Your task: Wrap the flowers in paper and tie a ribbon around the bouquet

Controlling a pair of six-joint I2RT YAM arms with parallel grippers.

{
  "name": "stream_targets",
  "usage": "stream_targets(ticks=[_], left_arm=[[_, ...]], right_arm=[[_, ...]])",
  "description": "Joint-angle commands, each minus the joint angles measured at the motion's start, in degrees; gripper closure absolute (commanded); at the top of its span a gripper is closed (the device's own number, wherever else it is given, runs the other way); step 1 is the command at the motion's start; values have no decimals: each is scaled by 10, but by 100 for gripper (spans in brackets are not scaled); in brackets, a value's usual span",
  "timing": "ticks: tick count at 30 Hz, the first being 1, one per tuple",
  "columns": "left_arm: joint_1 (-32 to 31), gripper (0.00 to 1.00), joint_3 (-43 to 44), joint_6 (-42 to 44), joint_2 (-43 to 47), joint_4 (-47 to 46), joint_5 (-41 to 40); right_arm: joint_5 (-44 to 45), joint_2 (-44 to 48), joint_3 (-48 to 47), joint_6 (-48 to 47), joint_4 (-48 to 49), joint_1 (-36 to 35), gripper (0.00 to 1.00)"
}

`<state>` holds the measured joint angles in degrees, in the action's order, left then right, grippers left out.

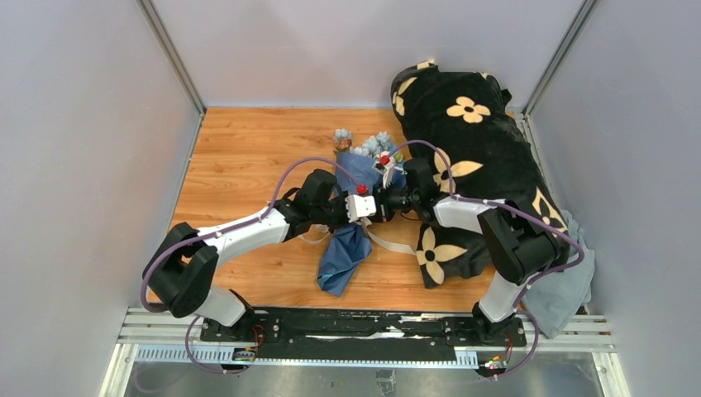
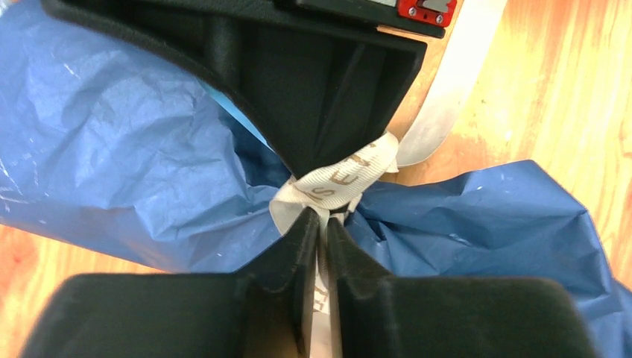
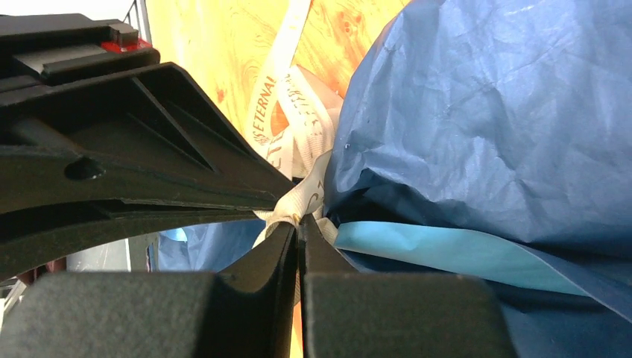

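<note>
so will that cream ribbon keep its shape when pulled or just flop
Likely floppy: the ribbon folds and bunches where it crosses the paper. Probably light, as its loose end lies limp on the table. Its smooth sheen suggests it could slip.

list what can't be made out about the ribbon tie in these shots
Knot state of the cream-beige flat ribbon: both wrist views, the left tool and right tool cover the crossing.
Flower stems: every view, hidden inside the crinkled navy paper.
Ribbon's wrap: top view, arms overlap it.
</note>
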<state>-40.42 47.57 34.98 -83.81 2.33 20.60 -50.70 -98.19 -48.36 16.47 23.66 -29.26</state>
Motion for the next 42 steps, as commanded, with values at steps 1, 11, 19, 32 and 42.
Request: stream_targets(ticks=[1, 11, 19, 32, 42], left_arm=[[0, 77, 9, 33, 25, 19, 6], [-19, 51, 2, 186, 64, 13, 7], [-55, 50, -32, 263, 56, -43, 6], [-55, 75, -37, 270, 21, -79, -35], [-48, 100, -36, 288, 33, -70, -58]], right_arm=[[22, 22, -10, -25, -25, -7, 96], [10, 19, -31, -40, -75, -7, 92], [0, 15, -34, -24, -75, -8, 93], [-9, 19, -33, -19, -73, -7, 96], [7, 27, -40, -25, -110, -2, 88]])
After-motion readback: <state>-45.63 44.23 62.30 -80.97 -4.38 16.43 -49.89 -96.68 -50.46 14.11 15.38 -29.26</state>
